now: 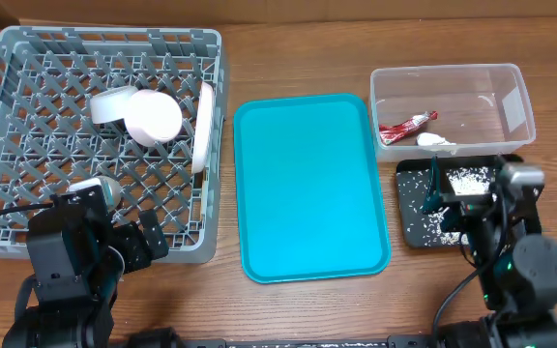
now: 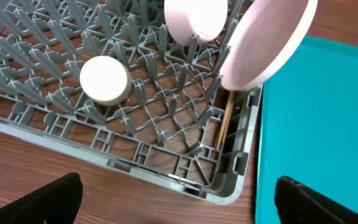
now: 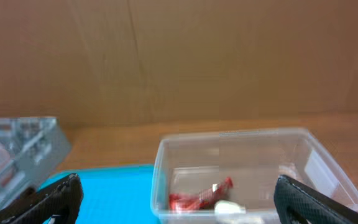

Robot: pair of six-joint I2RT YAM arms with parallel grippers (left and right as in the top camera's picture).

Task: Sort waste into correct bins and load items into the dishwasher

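The grey dishwasher rack point(image 1: 27, 116) holds a white bowl point(image 1: 155, 118) with a greyish bowl point(image 1: 111, 103) against it. A white plate point(image 1: 202, 126) stands on edge, and a small white cup point(image 2: 104, 79) sits upside down. Wooden chopsticks point(image 2: 225, 121) lie along the rack's right wall. The clear tub point(image 1: 511, 97) contains the red-and-white wrapper point(image 1: 406, 128) and white scrap point(image 1: 436, 140). Rice grains point(image 1: 467, 179) lie in the black tray point(image 1: 409, 232). My left gripper point(image 1: 141, 242) hangs open at the rack's front right corner point(image 2: 229, 193). My right gripper point(image 1: 453, 203) is open above the black tray, facing the tub point(image 3: 253, 155).
A large flat teal tray point(image 1: 307, 184) lies between the rack and the two bins. Bare wooden table point(image 1: 288, 58) shows behind it and along the front edge. A brown wall point(image 3: 179, 56) rises behind the table.
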